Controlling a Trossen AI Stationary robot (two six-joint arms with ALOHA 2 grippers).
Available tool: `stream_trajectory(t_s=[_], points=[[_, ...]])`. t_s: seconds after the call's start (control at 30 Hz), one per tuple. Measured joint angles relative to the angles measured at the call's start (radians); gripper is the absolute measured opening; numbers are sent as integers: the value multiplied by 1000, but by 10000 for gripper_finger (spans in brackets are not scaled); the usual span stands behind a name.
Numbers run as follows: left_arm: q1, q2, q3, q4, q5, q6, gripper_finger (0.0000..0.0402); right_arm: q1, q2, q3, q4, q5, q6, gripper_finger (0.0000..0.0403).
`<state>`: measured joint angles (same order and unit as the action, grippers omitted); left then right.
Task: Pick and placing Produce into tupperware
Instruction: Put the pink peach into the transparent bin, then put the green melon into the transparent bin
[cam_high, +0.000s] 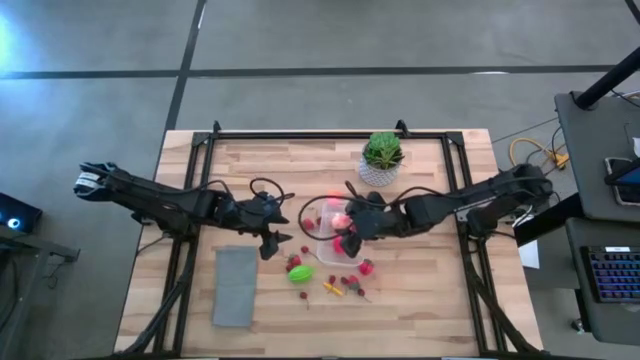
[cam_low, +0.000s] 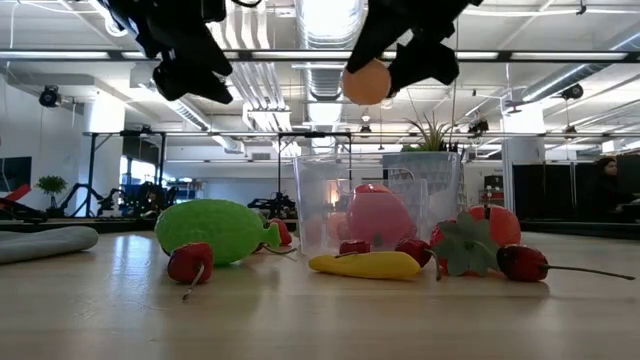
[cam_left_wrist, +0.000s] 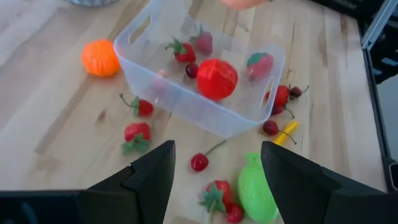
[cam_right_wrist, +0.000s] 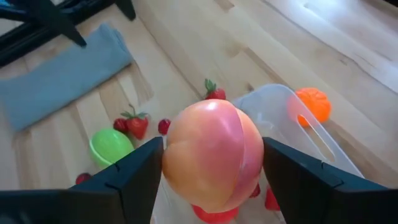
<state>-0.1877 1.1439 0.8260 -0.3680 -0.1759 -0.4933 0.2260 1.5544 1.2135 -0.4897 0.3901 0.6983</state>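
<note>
The clear tupperware (cam_left_wrist: 186, 102) stands at the table's middle and holds a red tomato (cam_left_wrist: 217, 79) and some strawberries. Loose produce lies around it: an orange (cam_left_wrist: 100, 58), a green piece (cam_left_wrist: 255, 186), a yellow bit (cam_left_wrist: 285, 132), cherries and strawberries. My right gripper (cam_right_wrist: 211, 180) hangs above the tupperware (cam_high: 318, 225), shut on an orange-pink peach (cam_right_wrist: 211, 155). My left gripper (cam_left_wrist: 217, 180) hovers open left of the tupperware, above the loose pieces, with nothing between its fingers. My right gripper pinches the peach between its two fingers, one on each opposite side (cam_right_wrist: 171, 155). The fingers slant downward from the table's right. The peach (cam_low: 366, 82) is lifted clear, high above the open tupperware.
A green spiky plant in a white pot (cam_high: 382, 158) stands behind the tupperware. A folded grey cloth (cam_high: 235, 285) lies at the near left. The black frame rails (cam_high: 190, 200) run along the table's sides and far edge.
</note>
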Motion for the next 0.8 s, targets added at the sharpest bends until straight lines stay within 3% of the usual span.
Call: stream_trajectory(t_s=[0.43, 0.63, 0.8], points=[[-43, 0, -43, 3, 76, -51, 223, 0, -6, -9, -39, 3, 53, 352], [-76, 34, -45, 0, 229, 24, 223, 4, -65, -9, -104, 10, 53, 361], [-81, 93, -46, 63, 238, 77, 223, 27, -138, -9, -203, 76, 66, 361]])
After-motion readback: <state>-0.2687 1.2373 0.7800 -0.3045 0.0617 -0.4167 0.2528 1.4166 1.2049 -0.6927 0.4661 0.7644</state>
